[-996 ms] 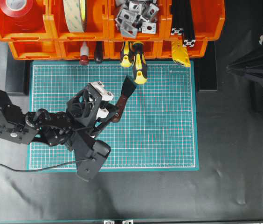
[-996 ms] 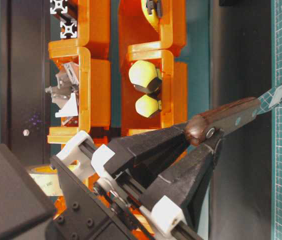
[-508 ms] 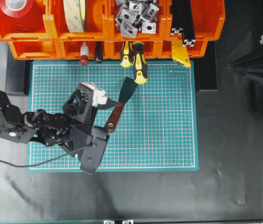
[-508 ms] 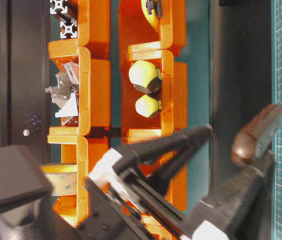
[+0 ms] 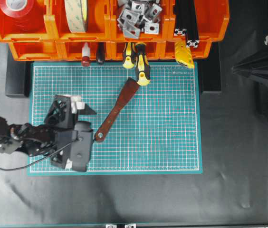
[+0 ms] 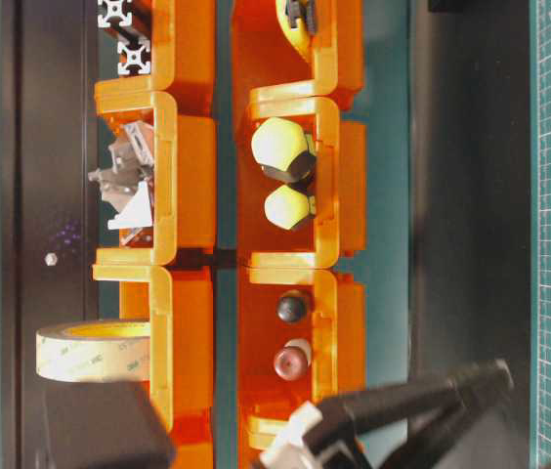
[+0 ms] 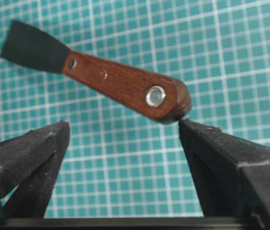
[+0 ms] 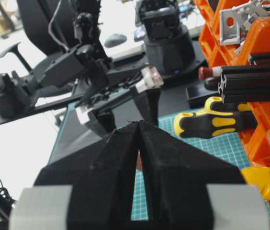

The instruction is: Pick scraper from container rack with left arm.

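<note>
We see the scraper (image 5: 114,111) lying flat on the green mat (image 5: 172,142), below the container rack (image 5: 29,47); our left gripper (image 5: 92,124) gapes wide, holding nothing, right gripper (image 8: 139,143) pinched closed.

Dark grey tabletop (image 5: 238,190), slightly wrinkled surface. Green cutting mat (image 5: 167,142) with a white grid lies flat in its middle. Scraper (image 5: 115,111) lies flat on the mat, diagonal, blade toward the rack, ringed handle end toward the near-left. Orange container rack (image 5: 210,26) sits on the table along the far edge, wider than the mat. Yellow-and-black screwdriver handles (image 5: 141,69) stick out from a lower bin over the mat's far edge. A thin black cable (image 5: 10,168) trails across the table's left side.
</note>
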Robot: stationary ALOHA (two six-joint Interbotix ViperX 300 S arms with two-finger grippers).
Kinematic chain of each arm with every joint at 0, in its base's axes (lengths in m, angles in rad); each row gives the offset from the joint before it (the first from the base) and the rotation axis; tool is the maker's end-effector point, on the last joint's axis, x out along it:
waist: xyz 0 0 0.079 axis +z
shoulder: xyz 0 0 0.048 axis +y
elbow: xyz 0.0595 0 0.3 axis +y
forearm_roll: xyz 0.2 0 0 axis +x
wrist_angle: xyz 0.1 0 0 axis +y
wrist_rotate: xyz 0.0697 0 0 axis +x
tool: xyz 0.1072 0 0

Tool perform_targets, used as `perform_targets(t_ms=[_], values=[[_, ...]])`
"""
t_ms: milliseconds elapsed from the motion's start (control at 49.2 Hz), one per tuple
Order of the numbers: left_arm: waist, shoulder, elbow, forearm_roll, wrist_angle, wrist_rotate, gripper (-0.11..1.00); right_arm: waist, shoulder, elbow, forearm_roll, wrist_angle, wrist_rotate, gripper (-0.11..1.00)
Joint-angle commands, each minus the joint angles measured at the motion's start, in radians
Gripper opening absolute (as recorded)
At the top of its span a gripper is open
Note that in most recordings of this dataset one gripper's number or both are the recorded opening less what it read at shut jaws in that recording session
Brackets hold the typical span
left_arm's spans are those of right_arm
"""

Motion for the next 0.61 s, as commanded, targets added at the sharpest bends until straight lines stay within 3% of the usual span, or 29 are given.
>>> perform_targets(t_ms=[0, 163, 325, 589], values=[[-0.018, -0.054, 0.015, 0.002, -0.003, -0.031, 0.91, -0.002, 0.009, -0.028, 0.002, -0.002, 0.002, 0.0], [-0.034, -0.094, 0.035, 0.002, -0.006, -0.098, 0.91, -0.002, 0.0, -0.029, 0.002, -0.002, 0.0, 0.0], [-0.054, -0.163, 0.052, 0.002, 0.0, -0.112, 0.91, -0.002, -0.002, -0.031, 0.002, -0.002, 0.002, 0.0], [-0.091, -0.462, 0.121, 0.002, 0.014, -0.173, 0.91, -0.002, -0.015, -0.034, 0.002, -0.002, 0.002, 0.0]])
